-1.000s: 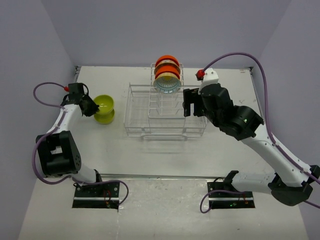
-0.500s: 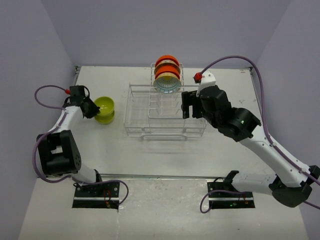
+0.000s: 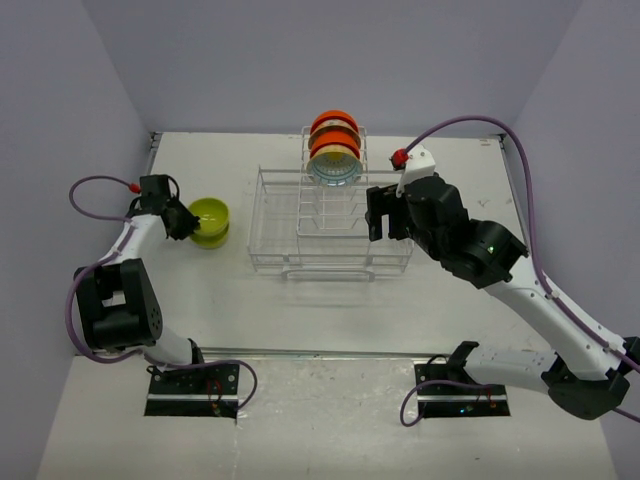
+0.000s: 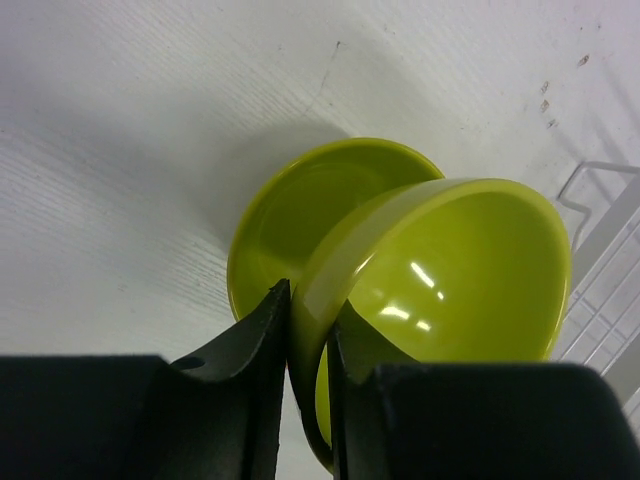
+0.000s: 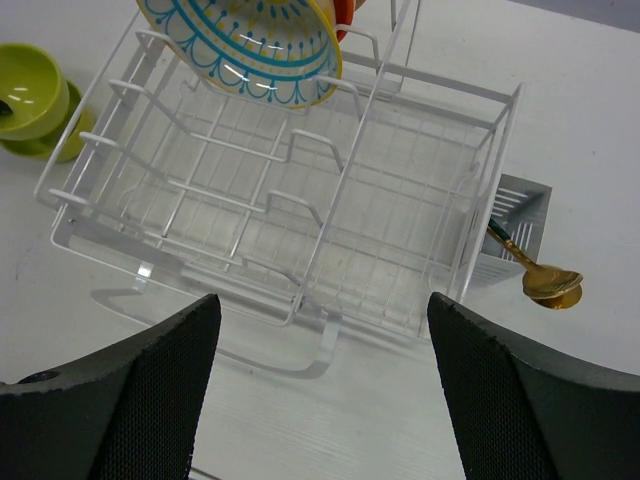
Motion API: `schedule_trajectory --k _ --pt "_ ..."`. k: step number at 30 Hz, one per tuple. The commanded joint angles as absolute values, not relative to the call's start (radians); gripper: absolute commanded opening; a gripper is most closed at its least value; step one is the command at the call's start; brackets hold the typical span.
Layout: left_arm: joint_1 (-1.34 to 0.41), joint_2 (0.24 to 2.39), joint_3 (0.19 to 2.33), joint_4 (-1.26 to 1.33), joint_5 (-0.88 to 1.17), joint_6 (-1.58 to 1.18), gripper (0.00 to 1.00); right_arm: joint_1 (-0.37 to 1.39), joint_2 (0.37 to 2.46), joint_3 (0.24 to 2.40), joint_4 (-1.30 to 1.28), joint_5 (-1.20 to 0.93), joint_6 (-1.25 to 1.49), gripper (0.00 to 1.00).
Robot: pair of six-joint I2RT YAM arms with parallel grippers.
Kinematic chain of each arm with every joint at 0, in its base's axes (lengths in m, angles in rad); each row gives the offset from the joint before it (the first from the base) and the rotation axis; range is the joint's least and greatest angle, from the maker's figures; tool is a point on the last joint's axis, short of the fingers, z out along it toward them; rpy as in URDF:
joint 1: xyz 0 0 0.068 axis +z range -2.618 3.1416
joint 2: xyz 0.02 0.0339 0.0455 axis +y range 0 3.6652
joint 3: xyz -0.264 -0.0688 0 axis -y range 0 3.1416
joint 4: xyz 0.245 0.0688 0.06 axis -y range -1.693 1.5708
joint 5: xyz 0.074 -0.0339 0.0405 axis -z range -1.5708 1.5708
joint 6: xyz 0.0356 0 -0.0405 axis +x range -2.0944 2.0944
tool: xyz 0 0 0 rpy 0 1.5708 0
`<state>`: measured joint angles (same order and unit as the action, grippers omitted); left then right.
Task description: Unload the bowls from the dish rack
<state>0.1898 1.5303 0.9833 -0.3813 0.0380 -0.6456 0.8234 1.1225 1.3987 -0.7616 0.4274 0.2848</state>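
Top, left-wrist and right-wrist views during unloading of the dish rack point(image 3: 330, 262). The left gripper point(image 3: 183, 222), at the left of the table point(image 3: 300, 310), is clamped narrowly on the rim of a lime-green bowl point(image 3: 211, 212). The wrist view shows one finger inside the wall and one outside, a pinch that suits a thin rim. The held bowl is tilted on its side over a second lime-green bowl point(image 4: 290, 205) that stands upright on the table, which suggests it is being nested to form a stack. Whether the two bowls touch cannot be told, because the fingers point(image 4: 255, 345) hide the contact zone. The right gripper point(image 3: 385, 212) hangs over the right end of the rack with its jaws spread wide and nothing between them, probably placed to reach for the next bowl. The bowls left to unload stand on edge in the taller slotted section at the far side. The cream patterned bowl point(image 3: 335, 168) is nearest and shows teal linework, with the orange-red bowls point(image 3: 335, 128) behind it. These overlap, so their number is uncertain, and the right-wrist view cuts off all but the cream bowl's lower part. A gold spoon point(image 5: 545, 282) lies in the grey cutlery cup point(image 5: 512, 215) on the rack's right side.
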Motion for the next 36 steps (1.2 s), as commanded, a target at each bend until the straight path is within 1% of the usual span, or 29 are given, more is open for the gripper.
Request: schedule_trajectory --k 1,6,8,9,12,13,15,16,17,18,20,23,26,27,28,30,33,36 --pt "0.201 1.511 0.971 -0.313 0.028 -0.669 0.21 0.818 1.108 1.399 -0.726 0.428 0.268 0.84" --pt "0.202 1.479 0.956 -0.316 0.043 -0.670 0.23 0.818 1.109 1.404 -0.726 0.426 0.268 0.84" --pt "0.202 1.459 0.951 -0.316 0.052 -0.670 0.31 0.818 1.108 1.405 -0.726 0.426 0.267 0.84" --pt "0.202 1.438 0.948 -0.319 0.060 -0.669 0.39 0.818 1.111 1.410 -0.727 0.425 0.265 0.84" --pt "0.202 1.398 0.954 -0.339 0.064 -0.667 0.53 0.818 1.120 1.422 -0.726 0.416 0.262 0.84" --pt "0.202 1.384 0.956 -0.353 0.063 -0.666 0.62 0.818 1.124 1.425 -0.727 0.413 0.261 0.84" --pt "0.202 1.338 0.965 -0.373 0.054 -0.663 0.70 0.818 1.134 1.439 -0.726 0.408 0.258 0.84" --pt "0.202 1.319 0.971 -0.396 0.054 -0.660 0.80 0.819 1.146 1.443 -0.723 0.408 0.249 0.84" --pt "0.202 1.299 0.982 -0.409 0.049 -0.660 0.85 0.818 1.157 1.454 -0.716 0.408 0.239 0.84" --pt "0.202 1.255 0.988 -0.431 0.041 -0.654 0.93 0.816 1.179 1.459 -0.698 0.405 0.213 0.84" --pt "0.202 1.189 1.006 -0.440 0.043 -0.635 1.00 0.815 1.234 1.489 -0.675 0.403 0.152 0.85" --pt "0.201 1.116 1.051 -0.491 0.064 -0.565 1.00 0.813 1.302 1.558 -0.657 0.445 0.074 0.85" --pt "0.201 1.040 1.083 -0.525 0.106 -0.480 1.00 0.813 1.377 1.614 -0.598 0.511 -0.075 0.85" --pt "0.201 1.022 1.091 -0.543 0.115 -0.445 1.00 0.813 1.390 1.617 -0.539 0.515 -0.166 0.84" --pt "0.201 0.993 1.100 -0.552 0.124 -0.428 1.00 0.813 1.411 1.618 -0.511 0.514 -0.208 0.83" --pt "0.198 0.963 1.100 -0.567 0.124 -0.402 1.00 0.813 1.437 1.623 -0.445 0.515 -0.325 0.75" --pt "0.170 0.910 1.059 -0.533 0.117 -0.399 1.00 0.811 1.499 1.658 -0.426 0.525 -0.415 0.73" --pt "0.155 0.920 1.028 -0.523 0.107 -0.393 1.00 0.813 1.569 1.698 -0.417 0.563 -0.480 0.71"
